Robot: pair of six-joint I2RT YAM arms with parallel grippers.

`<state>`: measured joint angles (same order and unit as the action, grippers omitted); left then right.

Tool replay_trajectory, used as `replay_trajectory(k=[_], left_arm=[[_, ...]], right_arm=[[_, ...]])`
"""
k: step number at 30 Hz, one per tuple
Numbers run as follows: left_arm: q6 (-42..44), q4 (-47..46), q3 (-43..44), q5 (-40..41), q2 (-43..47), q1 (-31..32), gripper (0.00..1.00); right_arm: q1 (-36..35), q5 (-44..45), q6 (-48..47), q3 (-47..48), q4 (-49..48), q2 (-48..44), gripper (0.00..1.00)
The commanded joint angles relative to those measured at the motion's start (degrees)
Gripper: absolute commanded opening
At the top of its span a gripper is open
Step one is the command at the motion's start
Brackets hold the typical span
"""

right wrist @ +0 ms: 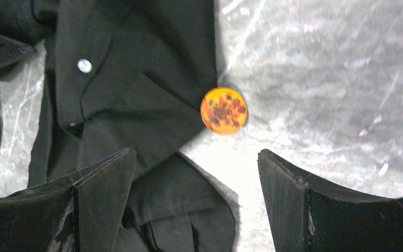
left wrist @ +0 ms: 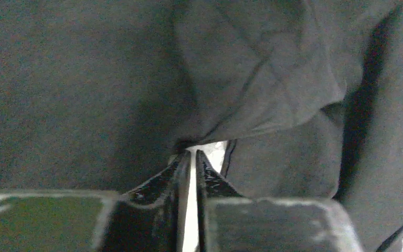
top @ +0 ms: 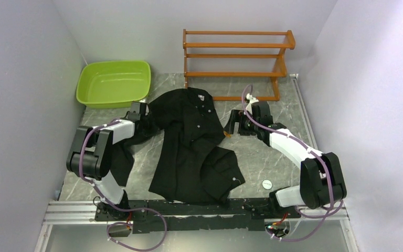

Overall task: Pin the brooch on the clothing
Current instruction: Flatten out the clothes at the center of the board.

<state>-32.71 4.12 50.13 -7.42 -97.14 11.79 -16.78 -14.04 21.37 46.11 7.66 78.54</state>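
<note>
Lying face up just above the middle of the right wrist view, the brooch point(right wrist: 224, 111) is found directly ahead of the right gripper point(right wrist: 197, 153), a little right of its midline, with the jaws spread wide and nothing between them. Being round, the brooch offers no long axis; its left rim overlaps the edge of the clothing point(right wrist: 136, 94), while the rest is seen over bare table point(right wrist: 320, 79). The right arm is judged the nearer one: in the overhead view the left gripper point(top: 136, 112) is placed at the upper left of the clothing, well apart from the brooch. Its fingers point(left wrist: 160, 186) stand almost together at a fold of cloth, separated by a thin slit; whether fabric is pinched cannot be told. The pin side is hidden, so attachment cannot be judged.
</note>
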Motion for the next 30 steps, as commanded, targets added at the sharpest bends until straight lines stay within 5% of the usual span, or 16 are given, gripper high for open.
replay_trajectory(k=[1, 12, 14, 17, 20, 24, 30], left_arm=[[-3.31, 4.35, -4.47, 2.53, 1.66, -4.55, 0.05], [-3.44, 6.79, -14.80, 0.63, 18.74, -18.51, 0.03], [1.14, 5.60, -14.29, -7.17, 22.30, -18.41, 0.13], [6.10, 6.27, -11.78, -14.05, 25.69, -17.19, 0.54], [8.51, 9.02, -7.33, -10.72, 26.63, -12.41, 0.93], [9.41, 9.53, -1.27, -2.92, 21.14, -6.49, 0.94], [15.49, 17.29, 13.42, 7.29, 1.46, -0.86, 0.94]], right_arm=[[2.72, -4.66, 1.41, -3.68, -1.73, -3.20, 0.90], [4.99, -12.25, 6.09, 0.66, -14.20, 13.17, 0.86], [4.76, -11.85, 6.77, 2.73, -16.12, 17.03, 0.85], [4.41, -11.41, 6.80, 6.58, -17.11, 21.69, 0.84], [3.91, -10.26, 6.39, 9.53, -17.20, 25.09, 0.83], [3.48, -10.28, 6.15, 12.46, -17.04, 28.75, 0.78], [1.94, -10.24, 5.62, 15.48, -16.11, 32.47, 0.76]])
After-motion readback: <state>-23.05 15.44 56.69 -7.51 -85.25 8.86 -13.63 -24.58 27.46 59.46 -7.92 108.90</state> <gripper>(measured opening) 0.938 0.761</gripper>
